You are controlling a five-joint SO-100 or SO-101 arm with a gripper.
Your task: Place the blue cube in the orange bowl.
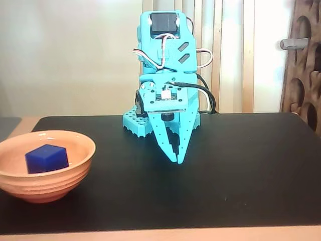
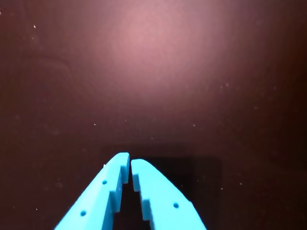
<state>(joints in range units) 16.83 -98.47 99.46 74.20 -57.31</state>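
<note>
Fixed view: blue cube (image 1: 46, 158) resting inside the orange bowl (image 1: 45, 182), slightly tilted, top and front faces visible above the rim. Bowl at the left edge of the black counter (image 1: 241, 170), near the front, well apart from the arm. Turquoise arm (image 1: 165, 65) folded down at the rear middle of the counter, white and black wires looped around its upper part. Pincer (image 1: 178, 159) pointing downward toward the counter, tips pressed together, nothing between them. Pale wall and vertical wooden slats (image 1: 230, 55) behind; a brown perforated panel (image 1: 303, 60) at the far right.

Wrist view: pincer (image 2: 130, 163) entering from the bottom edge, two turquoise fingers (image 2: 100, 191) converging to a near-touching point, only a thin dark slit between the tips, empty. Dark counter surface (image 2: 158, 72) filling the rest, speckled with small dust flecks, a soft reddish glare toward the upper middle. Neither cube nor bowl visible here.
</note>
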